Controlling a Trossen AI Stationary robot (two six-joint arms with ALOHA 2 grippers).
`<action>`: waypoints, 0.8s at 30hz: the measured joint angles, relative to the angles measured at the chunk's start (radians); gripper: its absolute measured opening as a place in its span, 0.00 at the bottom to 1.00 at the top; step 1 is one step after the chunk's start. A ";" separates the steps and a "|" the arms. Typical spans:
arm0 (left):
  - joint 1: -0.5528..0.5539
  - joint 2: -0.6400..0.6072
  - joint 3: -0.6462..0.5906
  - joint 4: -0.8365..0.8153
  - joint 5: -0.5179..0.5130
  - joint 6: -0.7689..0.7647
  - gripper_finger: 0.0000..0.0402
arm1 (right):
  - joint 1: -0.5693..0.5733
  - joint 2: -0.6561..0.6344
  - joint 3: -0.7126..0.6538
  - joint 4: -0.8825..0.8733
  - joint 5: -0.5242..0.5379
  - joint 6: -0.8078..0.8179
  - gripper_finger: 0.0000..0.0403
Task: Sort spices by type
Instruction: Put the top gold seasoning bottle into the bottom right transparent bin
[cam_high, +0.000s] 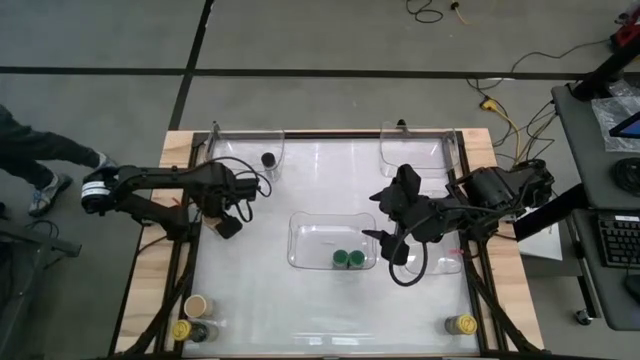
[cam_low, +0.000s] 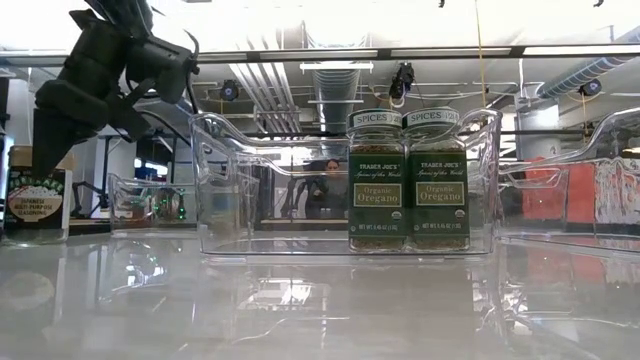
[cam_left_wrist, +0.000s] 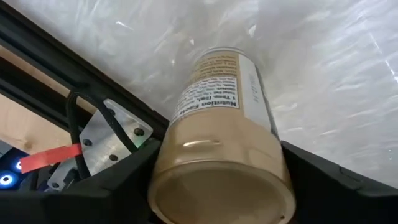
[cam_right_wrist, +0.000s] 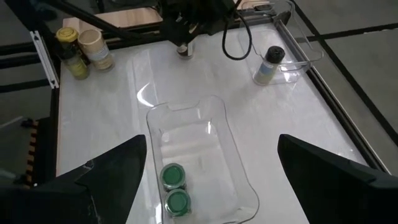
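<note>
Left gripper (cam_high: 229, 226) sits at the left of the high view, fingers (cam_left_wrist: 118, 186) either side of a tan jar (cam_left_wrist: 221, 143) — can't tell if they're actually clamped on it; right gripper (cam_high: 385, 243) hangs right of centre, fingers wide apart, holding nothing. Two green jars (cam_high: 348, 259) stand side by side in the middle tray (cam_high: 300, 240); a black-lid jar (cam_high: 268, 159) is in the upper-left tray (cam_high: 245, 145); a tan jar and a yellow one (cam_high: 181, 328) sit lower left, another yellow one (cam_high: 462, 324) lower right.

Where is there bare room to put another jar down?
The white table lies bare between the middle tray and the front edge. The tray's back half is free; two green-lidded jars fill its front. The front-left corner, with two jars, is crowded.
</note>
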 joint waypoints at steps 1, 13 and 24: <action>0.000 -0.001 0.000 -0.001 0.003 0.000 0.68 | 0.003 0.000 0.000 0.000 0.000 0.000 0.88; -0.007 -0.011 0.246 -0.043 -0.023 -0.009 0.65 | 0.019 0.000 -0.001 -0.002 -0.002 0.025 0.88; -0.015 0.050 0.655 -0.027 -0.105 -0.020 0.65 | 0.019 0.000 -0.001 -0.027 -0.001 0.011 0.88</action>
